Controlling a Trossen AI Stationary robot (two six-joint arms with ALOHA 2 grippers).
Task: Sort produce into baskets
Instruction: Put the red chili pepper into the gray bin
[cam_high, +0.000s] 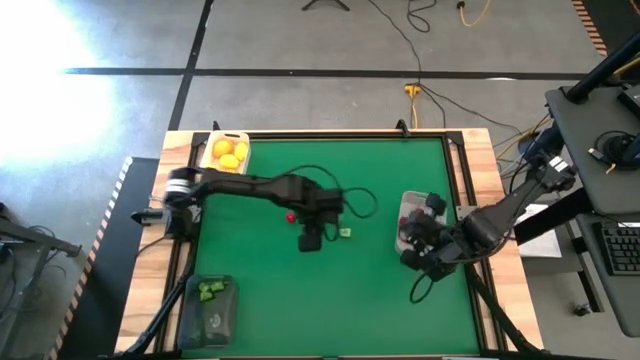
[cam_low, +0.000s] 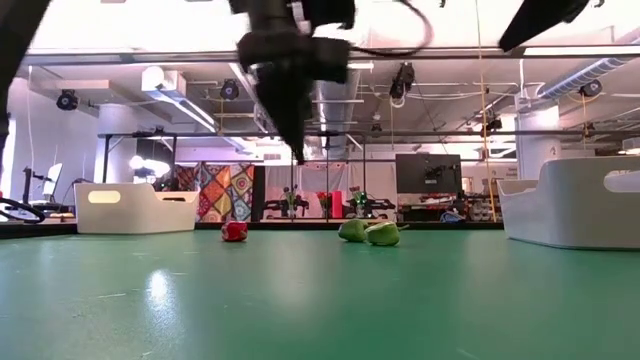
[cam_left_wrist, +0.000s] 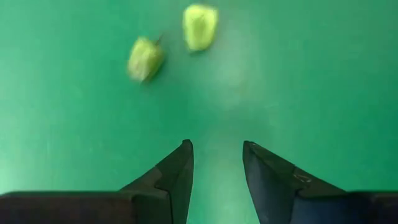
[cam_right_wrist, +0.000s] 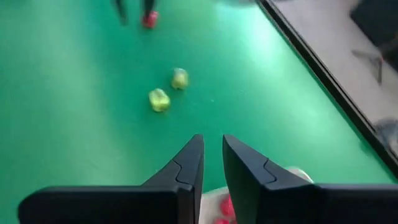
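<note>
Two small green pieces (cam_high: 345, 233) and a red piece (cam_high: 291, 216) lie on the green table mid-field. They also show in the low view: green (cam_low: 367, 232), red (cam_low: 234, 231). My left gripper (cam_left_wrist: 217, 146) is open and empty. It hangs above the table (cam_high: 310, 242), pointing down, just short of the green pieces (cam_left_wrist: 145, 58). My right gripper (cam_right_wrist: 211, 138) is narrowly open and empty above the pale grey-white basket (cam_high: 408, 212), which holds red pieces (cam_right_wrist: 227, 205). Yellow fruits (cam_high: 228, 154) lie in the white basket (cam_high: 212, 140). Green pieces (cam_high: 210, 291) lie in the dark basket (cam_high: 205, 318).
The white basket stands at the far left corner, the dark one at the near left corner, and the pale one by the right edge (cam_low: 575, 200). A black cable (cam_high: 360, 200) loops off the left arm over the table. Bare green table lies toward the near edge.
</note>
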